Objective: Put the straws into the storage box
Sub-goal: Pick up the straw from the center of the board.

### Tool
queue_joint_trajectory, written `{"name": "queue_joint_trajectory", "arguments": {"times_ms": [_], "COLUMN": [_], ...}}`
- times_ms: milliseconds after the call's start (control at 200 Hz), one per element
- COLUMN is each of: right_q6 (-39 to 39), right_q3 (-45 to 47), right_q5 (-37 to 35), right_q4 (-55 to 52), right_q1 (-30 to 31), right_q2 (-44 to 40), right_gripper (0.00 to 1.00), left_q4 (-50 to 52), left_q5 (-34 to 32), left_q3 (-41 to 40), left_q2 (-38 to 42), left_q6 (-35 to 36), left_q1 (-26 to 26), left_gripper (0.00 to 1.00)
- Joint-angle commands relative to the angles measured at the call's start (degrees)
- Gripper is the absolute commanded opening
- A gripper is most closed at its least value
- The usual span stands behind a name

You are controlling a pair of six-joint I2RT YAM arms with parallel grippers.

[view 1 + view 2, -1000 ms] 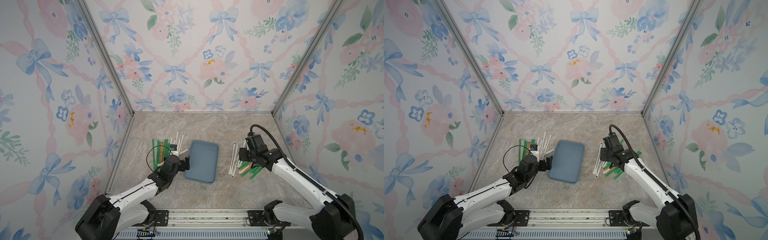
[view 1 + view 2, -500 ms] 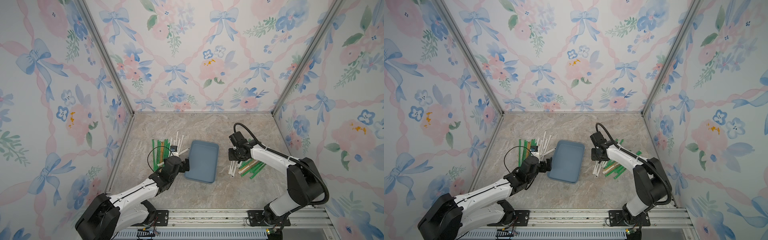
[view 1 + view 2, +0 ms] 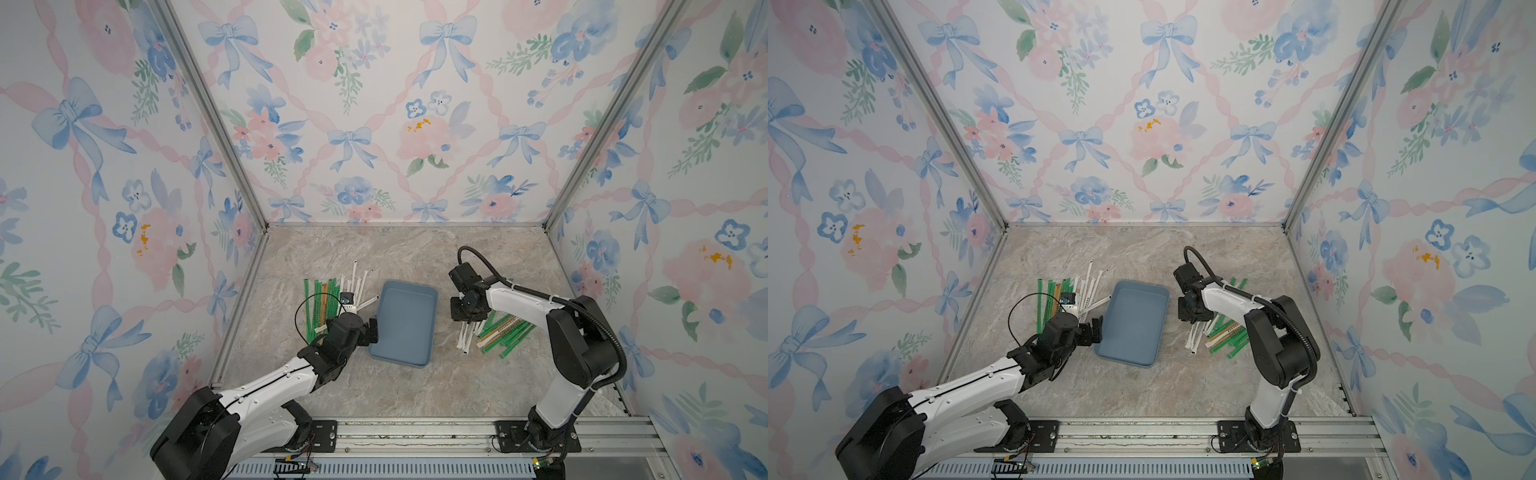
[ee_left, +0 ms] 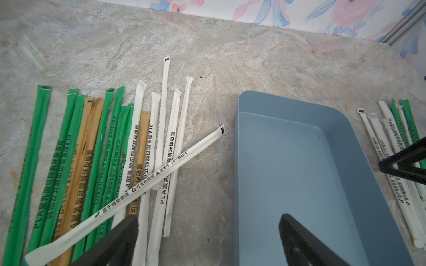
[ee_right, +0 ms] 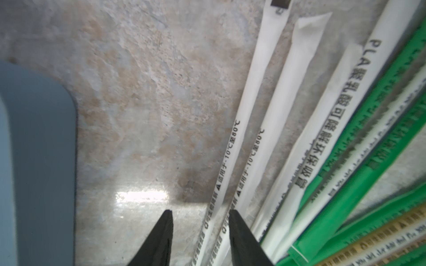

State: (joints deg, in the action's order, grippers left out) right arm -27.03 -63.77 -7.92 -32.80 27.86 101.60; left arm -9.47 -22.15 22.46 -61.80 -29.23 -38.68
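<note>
Saw straws (image 4: 161, 170) wrapped in green, tan-brown and white, with dark printed lettering along them. Found storage box (image 3: 403, 324) plain blue-grey. Noted desk (image 3: 374, 257) mottled grey and beige, marble-like. Noted walls (image 3: 374, 124) papered pale, patterned with blue bows, pink ribbons, pink and blue flowers, green leaves.

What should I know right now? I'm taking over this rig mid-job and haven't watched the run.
Left gripper: open, empty, beside the storage box.
Right gripper: jaws apart, a white straw between them, at the right pile.
Left pile: on the table, other side of the box.
Done: nothing; the box is empty.
To do: every straw.
</note>
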Motion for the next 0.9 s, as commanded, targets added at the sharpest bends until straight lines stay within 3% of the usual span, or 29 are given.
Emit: {"name": "queue_joint_trajectory", "arguments": {"times_ms": [0, 380, 685, 900], "right_q6": [-0.3, -0.63, -1.32, -2.03], "right_q3": [-1.27, -1.21, -0.41, -0.87], "right_q5": [-0.86, 0.3, 0.88, 1.07], "right_q4": [-1.58, -2.42, -2.24, -3.61], "right_q1": [0.03, -0.26, -1.25, -0.43], "right_q2": [1.15, 3.43, 1.5, -6.4], "right_gripper": [0.42, 0.34, 0.1, 0.03], "left_q4": [0.56, 0.65, 0.99, 1.9], "left_q5": [-1.18, -1.59, -1.57, -0.28], "left_q3": [0.47, 0.47, -0.21, 0.43], "left_q2": [-0.64, -1.21, 0.05, 0.4], "left_q6": [-0.97, -1.19, -1.76, -1.44], "left_q1": [-0.2, -0.11, 0.79, 2.7], "left_gripper": [0.98, 0.98, 0.98, 0.98]}}
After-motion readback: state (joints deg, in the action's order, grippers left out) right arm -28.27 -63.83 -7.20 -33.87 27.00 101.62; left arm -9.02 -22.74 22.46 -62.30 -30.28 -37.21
